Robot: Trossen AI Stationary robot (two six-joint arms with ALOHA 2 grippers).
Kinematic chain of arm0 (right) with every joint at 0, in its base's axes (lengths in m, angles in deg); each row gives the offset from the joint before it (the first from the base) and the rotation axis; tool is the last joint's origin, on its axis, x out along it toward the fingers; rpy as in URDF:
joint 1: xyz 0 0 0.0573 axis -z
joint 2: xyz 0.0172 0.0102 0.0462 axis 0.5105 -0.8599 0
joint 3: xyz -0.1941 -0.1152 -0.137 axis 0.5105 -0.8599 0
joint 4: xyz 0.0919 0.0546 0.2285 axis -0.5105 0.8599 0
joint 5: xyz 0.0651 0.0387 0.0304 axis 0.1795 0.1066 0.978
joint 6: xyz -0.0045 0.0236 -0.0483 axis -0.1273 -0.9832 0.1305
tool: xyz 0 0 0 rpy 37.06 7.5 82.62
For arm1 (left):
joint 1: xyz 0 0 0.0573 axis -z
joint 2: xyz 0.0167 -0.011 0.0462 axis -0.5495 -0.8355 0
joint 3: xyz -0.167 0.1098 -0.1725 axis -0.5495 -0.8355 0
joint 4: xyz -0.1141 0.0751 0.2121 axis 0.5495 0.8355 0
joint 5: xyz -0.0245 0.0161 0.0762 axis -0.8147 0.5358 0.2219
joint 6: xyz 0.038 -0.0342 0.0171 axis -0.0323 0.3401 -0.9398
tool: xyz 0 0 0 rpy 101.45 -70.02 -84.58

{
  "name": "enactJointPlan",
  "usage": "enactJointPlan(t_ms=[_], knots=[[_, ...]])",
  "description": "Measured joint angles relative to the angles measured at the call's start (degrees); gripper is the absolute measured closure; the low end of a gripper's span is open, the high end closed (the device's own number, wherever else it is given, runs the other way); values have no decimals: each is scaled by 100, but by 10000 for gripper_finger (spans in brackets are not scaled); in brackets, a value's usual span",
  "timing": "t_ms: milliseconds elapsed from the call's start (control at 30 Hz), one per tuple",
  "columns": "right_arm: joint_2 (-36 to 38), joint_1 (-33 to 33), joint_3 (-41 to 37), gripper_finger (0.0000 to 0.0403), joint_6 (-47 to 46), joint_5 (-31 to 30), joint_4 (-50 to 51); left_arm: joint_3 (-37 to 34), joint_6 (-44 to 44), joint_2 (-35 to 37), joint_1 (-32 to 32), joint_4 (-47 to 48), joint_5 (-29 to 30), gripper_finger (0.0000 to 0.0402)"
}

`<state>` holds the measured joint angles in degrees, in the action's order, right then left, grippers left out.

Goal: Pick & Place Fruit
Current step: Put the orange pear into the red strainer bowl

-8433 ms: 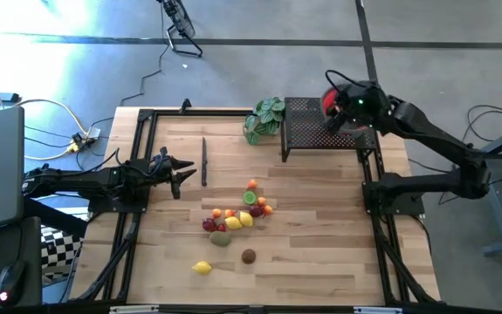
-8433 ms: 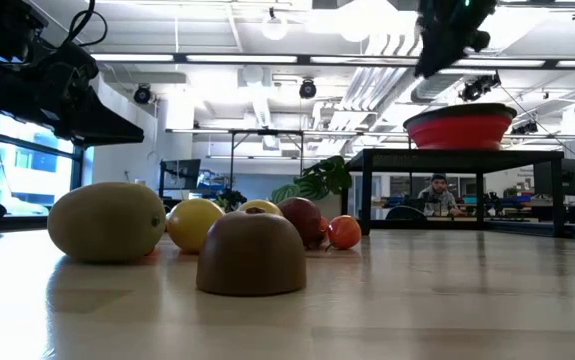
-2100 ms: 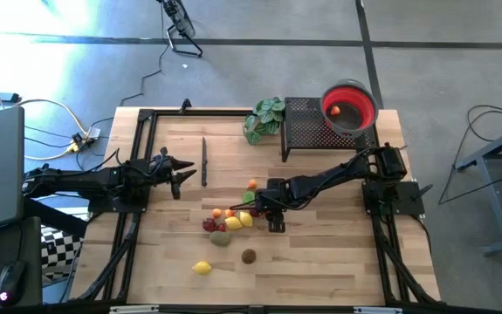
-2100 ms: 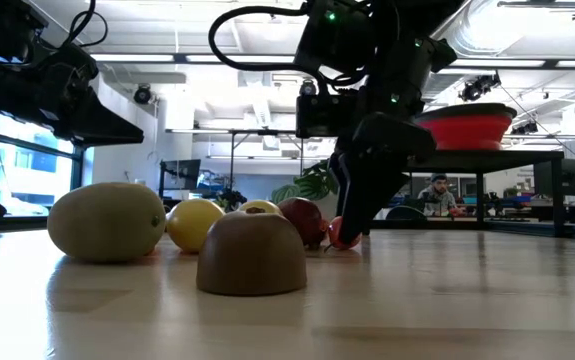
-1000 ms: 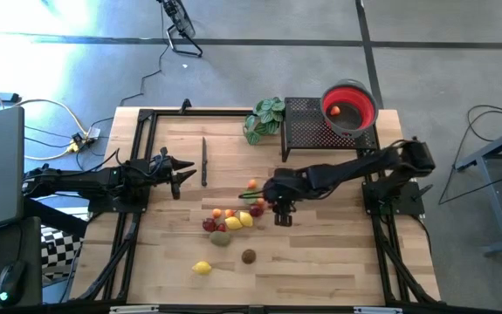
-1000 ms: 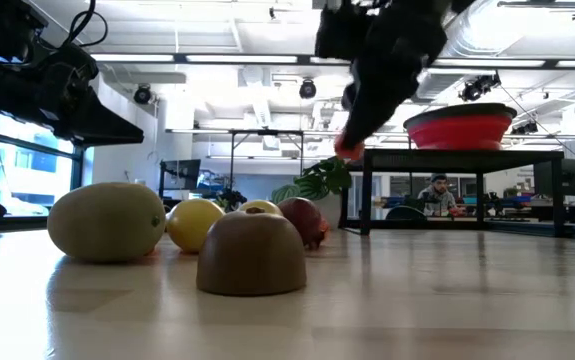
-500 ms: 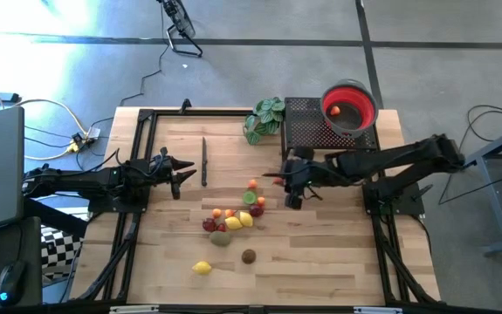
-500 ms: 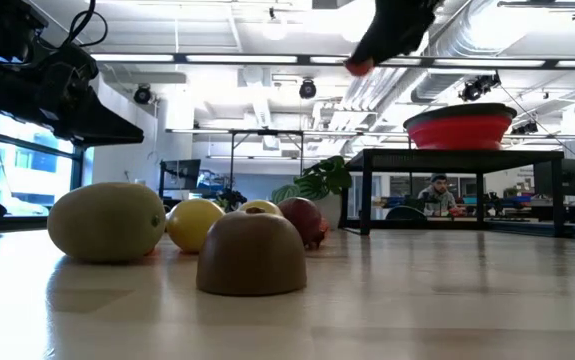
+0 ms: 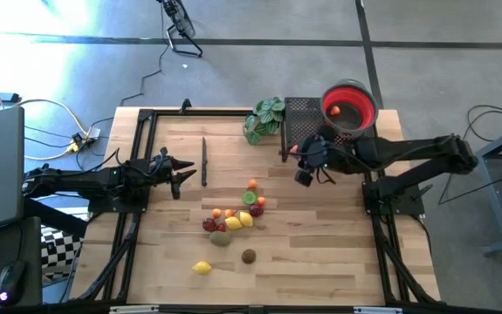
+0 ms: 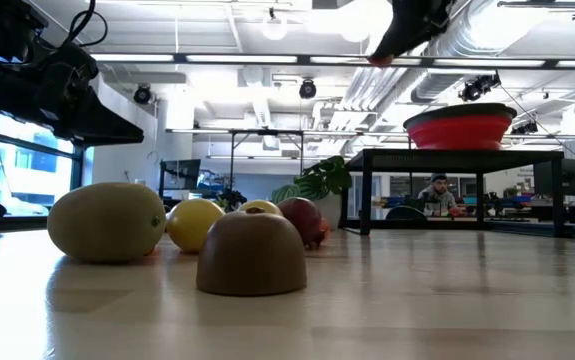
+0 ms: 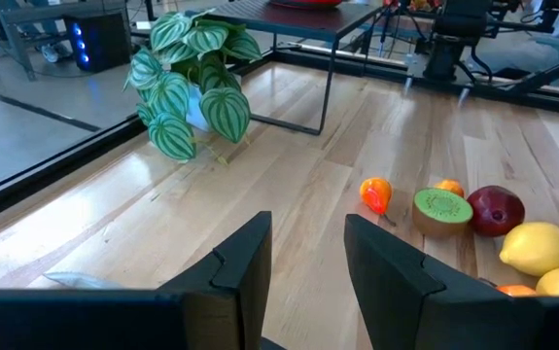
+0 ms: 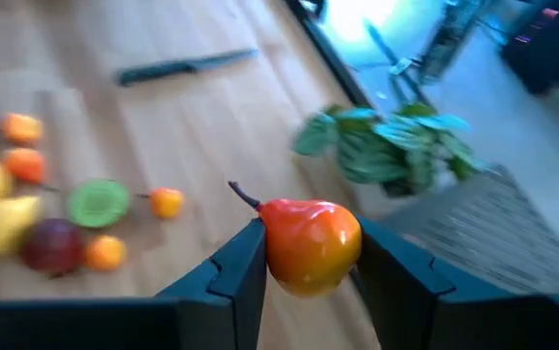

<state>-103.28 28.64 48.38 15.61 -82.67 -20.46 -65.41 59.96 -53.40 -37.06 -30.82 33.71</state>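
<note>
My right gripper [image 9: 297, 157] hangs high above the table beside the black mesh rack [image 9: 320, 131], shut on a red-orange pear-shaped toy fruit [image 12: 308, 244]; the low view shows the fruit [image 10: 379, 59] near the ceiling line. The other toy fruits [image 9: 236, 215] lie clustered on the table's middle, with a yellow one [image 9: 202, 268] and a brown one [image 9: 248, 255] nearer the front edge. The red bowl [image 9: 349, 107] stands on the rack with an orange fruit inside. My left gripper [image 9: 181, 174] waits open over the table's left side. My right gripper pinches the pear-shaped fruit across its rounded body [image 12: 271, 255], one finger [image 12: 238, 274] on each side. The fruit is lifted clear of the table, with its dark stem [image 12: 241, 193] pointing away from the wrist.
A green leafy plant [image 9: 265, 119] stands by the rack's left end, close to the right gripper. A dark knife [image 9: 204, 160] lies on the table's far left part. Black frame rails [image 9: 137, 218] run along both table sides. Bare wood lies right of the fruit cluster.
My right gripper has come down from the bowl, taken the pear-shaped fruit from the fruit cluster and lifted it back toward the rack and bowl. The fruits on the table have stayed put.
</note>
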Motion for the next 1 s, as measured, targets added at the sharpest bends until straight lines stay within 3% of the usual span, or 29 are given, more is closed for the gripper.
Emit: enactJointPlan(t_ms=[567, 767, 1000], knots=[[142, 1530, 2, 268, 86, -843, 598, 0, 0, -2, 0, 0, 0, 274], [190, 2003, 2, 268, 111, -1463, 598, 0, 0, 0, 0, 0, 0, 274], [208, 2701, 2, 268, 111, -1501, 671, 0, 0, 0, 0, 0, 0, 274]])
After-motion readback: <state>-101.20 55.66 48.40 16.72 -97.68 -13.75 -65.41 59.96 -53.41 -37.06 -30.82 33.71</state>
